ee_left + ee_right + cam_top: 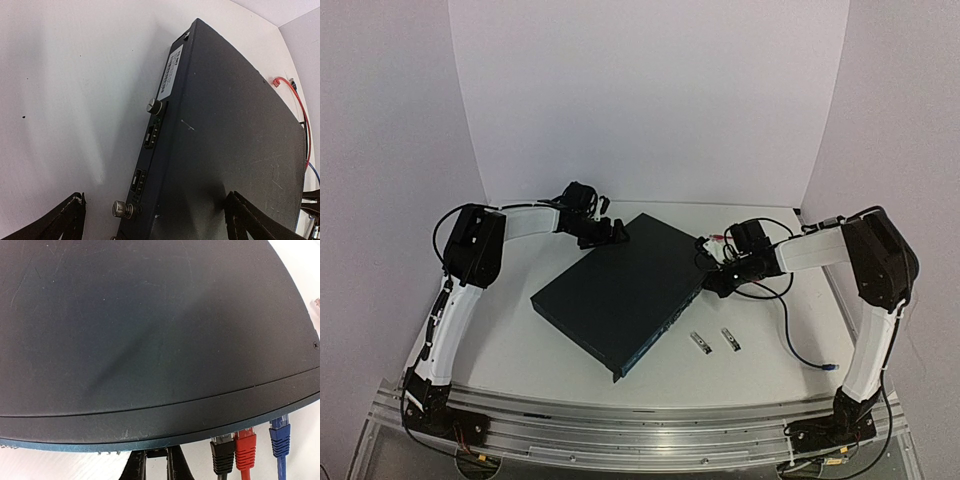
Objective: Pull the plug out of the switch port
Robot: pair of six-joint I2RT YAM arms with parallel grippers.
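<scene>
White desk [520, 345] with a white backdrop is carrying the switch [620, 295], lying diagonally mid-desk. Left claw [155, 200] is straddling its far edge, fingers wide apart. Right claw [156, 460] is sitting at the port edge with fingers together, just beside the plugged black plug [222, 452], red plug [245, 445] and blue plug [280, 437].

light: bright, diffuse | shadows: soft | switch [150, 315]: faint sheen | wrist views: edges bent

Flat dark switch [620, 292], diagonal, three coloured plugs [245, 446] in its edge sockets.
</scene>
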